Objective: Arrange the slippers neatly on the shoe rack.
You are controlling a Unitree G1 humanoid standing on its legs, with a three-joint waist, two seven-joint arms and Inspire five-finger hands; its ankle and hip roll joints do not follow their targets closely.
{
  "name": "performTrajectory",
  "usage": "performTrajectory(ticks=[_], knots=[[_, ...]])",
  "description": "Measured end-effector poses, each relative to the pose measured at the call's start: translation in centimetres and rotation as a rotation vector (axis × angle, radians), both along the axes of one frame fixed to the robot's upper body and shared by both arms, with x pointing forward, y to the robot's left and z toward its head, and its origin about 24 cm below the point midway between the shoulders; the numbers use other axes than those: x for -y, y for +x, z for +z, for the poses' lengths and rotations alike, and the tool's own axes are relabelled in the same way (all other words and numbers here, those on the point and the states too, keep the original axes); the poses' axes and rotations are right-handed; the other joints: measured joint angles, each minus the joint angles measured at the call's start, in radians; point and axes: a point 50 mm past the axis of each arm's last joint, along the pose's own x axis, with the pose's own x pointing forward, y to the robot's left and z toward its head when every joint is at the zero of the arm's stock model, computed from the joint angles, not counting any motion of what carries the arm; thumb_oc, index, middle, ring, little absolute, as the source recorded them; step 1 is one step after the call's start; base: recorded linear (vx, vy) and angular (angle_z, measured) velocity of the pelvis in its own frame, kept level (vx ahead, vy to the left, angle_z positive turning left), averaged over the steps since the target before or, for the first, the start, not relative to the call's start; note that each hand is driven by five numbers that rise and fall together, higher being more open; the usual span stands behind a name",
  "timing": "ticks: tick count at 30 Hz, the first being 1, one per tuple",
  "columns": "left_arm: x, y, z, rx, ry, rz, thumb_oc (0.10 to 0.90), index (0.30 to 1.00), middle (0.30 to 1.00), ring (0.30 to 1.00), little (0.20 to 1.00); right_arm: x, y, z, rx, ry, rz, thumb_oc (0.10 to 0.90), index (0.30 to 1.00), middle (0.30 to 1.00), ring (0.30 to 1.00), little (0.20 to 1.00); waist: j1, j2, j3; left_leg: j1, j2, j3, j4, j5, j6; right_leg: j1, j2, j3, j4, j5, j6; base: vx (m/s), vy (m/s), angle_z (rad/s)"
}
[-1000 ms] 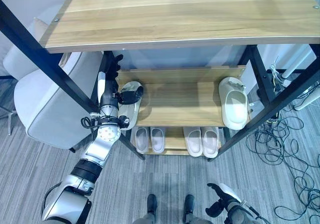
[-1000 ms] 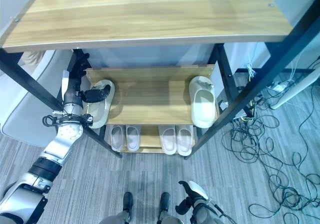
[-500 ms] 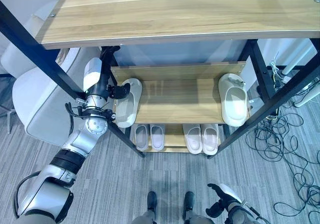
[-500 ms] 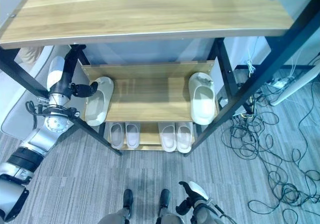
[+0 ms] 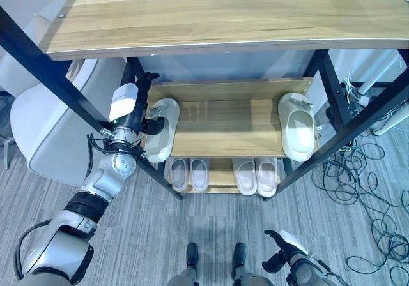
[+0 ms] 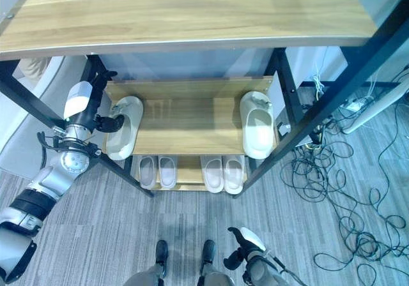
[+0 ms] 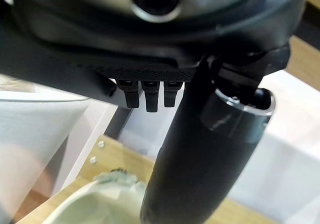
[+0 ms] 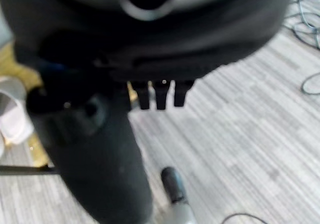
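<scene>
Two cream slippers lie on the shoe rack's middle shelf [image 5: 227, 129]: one at the left end [image 5: 161, 133], one at the right end [image 5: 298, 129]. My left hand [image 5: 134, 115] is at the shelf's left end beside the left slipper. Its fingers point level toward the back of the rack and its thumb [image 7: 200, 159] reaches over that slipper's [image 7: 90, 204] opening. It holds nothing. My right hand [image 5: 281, 260] hangs by my side, relaxed and holding nothing.
The bottom shelf holds two pairs of white slippers [image 5: 190, 174] [image 5: 255, 176]. A wide wooden top shelf [image 5: 223, 11] overhangs the rack on black posts. A grey chair [image 5: 45, 126] stands left of the rack. Tangled cables [image 5: 358, 171] lie on the floor at the right.
A second ago my left hand was open over the left slipper at the shelf's end. Now the slipper lies flat there and the hand is still close beside it.
</scene>
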Motion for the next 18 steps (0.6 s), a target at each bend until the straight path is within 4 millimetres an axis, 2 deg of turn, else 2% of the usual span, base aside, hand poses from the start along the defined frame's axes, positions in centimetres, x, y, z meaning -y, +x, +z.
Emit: performTrajectory(ticks=[2, 4, 10, 18], knots=[[0.1, 0.0, -0.1, -0.003, 0.018, 0.001, 0.800, 0.900, 0.900, 0.900, 0.900, 0.0, 0.0, 0.0, 0.001, 0.001, 0.000, 0.800, 0.900, 0.900, 0.900, 0.900, 0.000, -0.002, 0.001, -0.002, 0.000, 0.000, 0.000, 0.000, 0.000, -0.003, 0.000, 0.000, 0.000, 0.000, 0.000, -0.01, 0.007, -0.02], [-0.5, -0.1, 0.0, -0.009, 0.111, 0.008, 0.800, 0.900, 0.900, 0.900, 0.900, -0.2, 0.4, 0.3, 0.020, 0.008, 0.008, 0.800, 0.900, 0.900, 0.900, 0.900, -0.007, -0.011, 0.007, -0.013, 0.001, 0.001, 0.000, 0.000, 0.000, -0.014, 0.002, 0.003, 0.004, 0.004, -0.005, -0.02, 0.012, -0.04], [-0.7, -0.1, -0.4, -0.025, 0.175, 0.016, 0.800, 0.900, 0.900, 0.900, 0.900, -0.2, 0.6, 0.5, 0.030, 0.009, 0.013, 0.800, 0.900, 0.900, 0.900, 0.900, -0.011, -0.025, 0.016, -0.022, 0.004, 0.001, 0.000, 0.000, 0.000, -0.025, 0.005, 0.003, 0.007, 0.009, -0.011, 0.00, 0.000, 0.00], [-1.1, 1.0, 0.3, -0.051, 0.249, 0.051, 0.800, 0.900, 0.900, 0.900, 0.900, -0.6, 1.0, 0.6, 0.035, 0.021, 0.030, 0.800, 0.900, 0.900, 0.900, 0.900, -0.022, -0.051, 0.032, -0.025, 0.009, 0.002, 0.000, 0.000, 0.000, -0.028, 0.010, 0.003, 0.007, 0.011, -0.015, 0.00, 0.000, 0.00]])
